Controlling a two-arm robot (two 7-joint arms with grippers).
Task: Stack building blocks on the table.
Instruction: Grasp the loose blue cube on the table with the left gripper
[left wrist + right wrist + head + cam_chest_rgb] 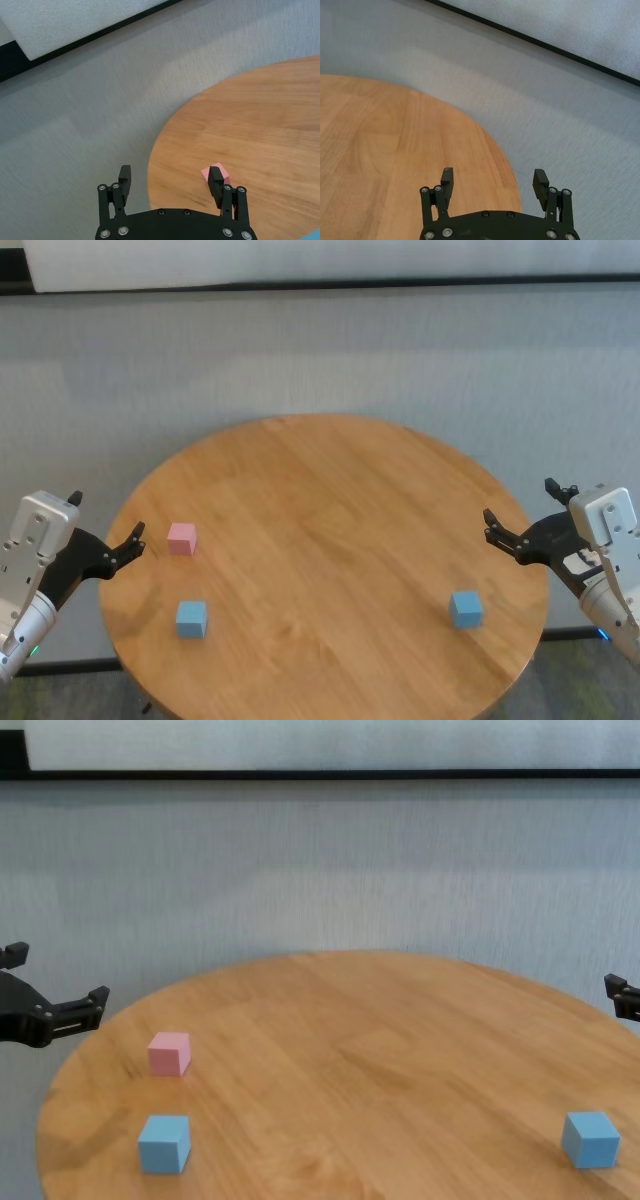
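Three building blocks lie apart on the round wooden table. A pink cube sits near the left rim, with a light blue cube just in front of it. A second light blue cube rests near the right front rim. My left gripper hovers open at the table's left edge, a short way left of the pink cube. My right gripper hovers open over the right rim, behind the right blue cube. Neither holds anything.
Grey carpet surrounds the table, and a grey wall with a dark baseboard runs behind it. The table's middle is bare wood. Both arms hang outside the table's rim.
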